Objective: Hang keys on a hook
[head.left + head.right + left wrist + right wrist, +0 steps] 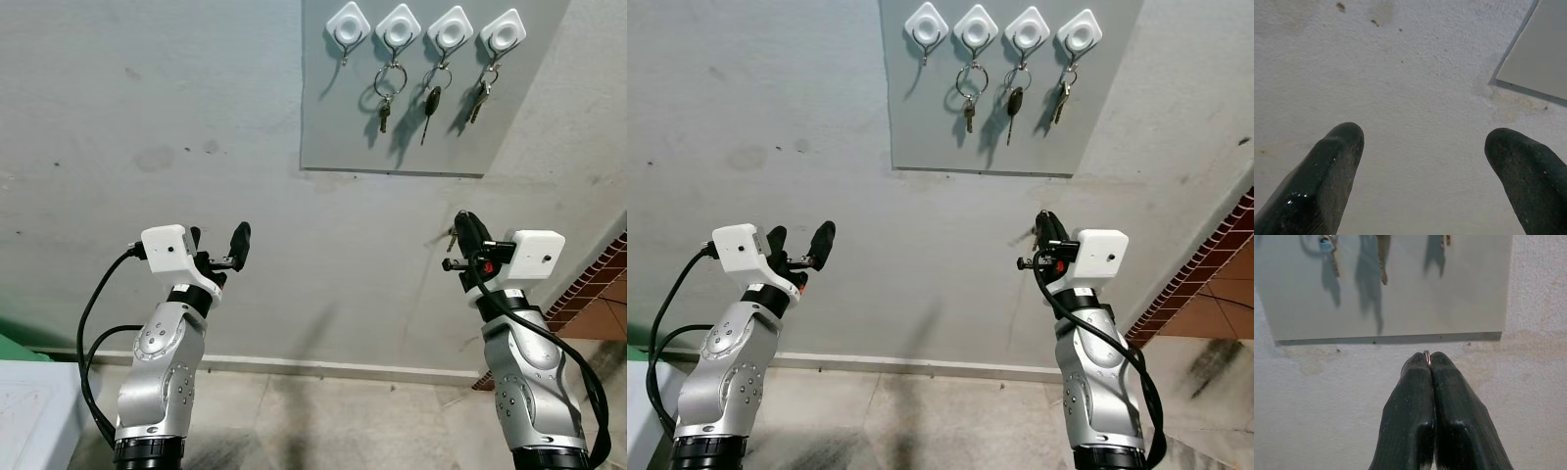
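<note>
Right wrist view: right tool (1429, 363) clamped on keys (1426, 354), below the panel's (411, 147) lower right corner; empty hook (348, 27) lies up-left; left tool (223, 253) apart

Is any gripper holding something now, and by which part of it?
The right gripper pinches a key ring by its rim; a key hangs beside its fingers. The left gripper is open and holds nothing.

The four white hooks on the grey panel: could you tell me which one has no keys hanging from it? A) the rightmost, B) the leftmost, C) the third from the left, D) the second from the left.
B: the leftmost hook hangs bare, while the other three hooks on the grey panel each carry keys.
</note>
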{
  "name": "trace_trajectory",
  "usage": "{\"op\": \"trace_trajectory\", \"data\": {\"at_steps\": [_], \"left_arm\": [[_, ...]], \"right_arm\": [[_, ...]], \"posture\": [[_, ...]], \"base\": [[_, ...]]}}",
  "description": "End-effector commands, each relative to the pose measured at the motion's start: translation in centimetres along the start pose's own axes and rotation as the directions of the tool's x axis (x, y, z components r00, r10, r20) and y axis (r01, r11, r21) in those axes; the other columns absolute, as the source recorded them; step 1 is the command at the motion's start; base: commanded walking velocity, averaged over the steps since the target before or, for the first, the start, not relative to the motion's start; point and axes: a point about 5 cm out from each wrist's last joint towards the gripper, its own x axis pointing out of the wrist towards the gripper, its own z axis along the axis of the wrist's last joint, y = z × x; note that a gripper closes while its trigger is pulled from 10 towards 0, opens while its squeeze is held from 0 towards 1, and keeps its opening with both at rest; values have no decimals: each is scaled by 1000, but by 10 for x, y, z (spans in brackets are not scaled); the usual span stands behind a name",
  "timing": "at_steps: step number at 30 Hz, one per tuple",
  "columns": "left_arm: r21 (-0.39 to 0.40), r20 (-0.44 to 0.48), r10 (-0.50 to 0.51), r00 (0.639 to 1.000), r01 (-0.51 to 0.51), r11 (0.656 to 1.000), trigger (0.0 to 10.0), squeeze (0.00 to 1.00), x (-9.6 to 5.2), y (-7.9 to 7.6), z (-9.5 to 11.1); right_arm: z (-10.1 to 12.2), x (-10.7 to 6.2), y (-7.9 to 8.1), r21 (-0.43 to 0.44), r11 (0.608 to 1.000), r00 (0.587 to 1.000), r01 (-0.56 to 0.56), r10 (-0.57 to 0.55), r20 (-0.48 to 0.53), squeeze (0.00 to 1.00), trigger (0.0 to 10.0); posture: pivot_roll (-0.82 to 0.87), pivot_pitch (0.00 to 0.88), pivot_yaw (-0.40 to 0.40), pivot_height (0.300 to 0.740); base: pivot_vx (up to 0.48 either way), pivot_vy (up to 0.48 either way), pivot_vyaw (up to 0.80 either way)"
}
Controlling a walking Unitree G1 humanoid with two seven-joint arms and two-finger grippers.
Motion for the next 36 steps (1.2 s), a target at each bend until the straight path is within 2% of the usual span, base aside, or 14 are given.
{"op": "trace_trajectory", "data": {"at_steps": [1,3,9,14,19,28,36], "left_arm": [[14,1,-14,1000,14,1000,10000,0,2,-1,2],[8,4,-26,1000,26,1000,10000,0,2,-4,2],[59,20,-99,995,97,994,10000,0,6,-15,9],[87,47,-164,985,160,983,10000,0,14,-27,18],[149,74,-270,960,257,955,10000,0,26,-45,33],[165,85,-300,950,283,945,10000,0,38,-53,44],[162,112,-334,936,314,935,10000,0,39,-65,52]], "right_arm": [[3,0,-1,-10,1000,1000,-3,3,6,0,10000],[3,0,-1,-12,1000,1000,-7,7,7,0,10000],[8,6,5,-28,997,997,-69,70,15,0,10000],[16,19,12,-30,989,988,-146,147,37,0,10000],[27,42,28,-37,961,960,-272,274,58,0,10000],[39,68,51,-29,917,912,-399,400,90,0,10000],[47,87,64,-26,893,886,-449,449,113,0,10000]], "posture": [[13,35,-6,740],[12,34,-5,740],[10,33,-9,740],[17,41,-18,740],[28,49,-34,740],[34,63,-50,740],[39,91,-75,740]], "base": [[0,0,0],[0,0,0],[0,0,0],[0,0,0],[0,0,0],[0,0,0],[0,0,0]]}}
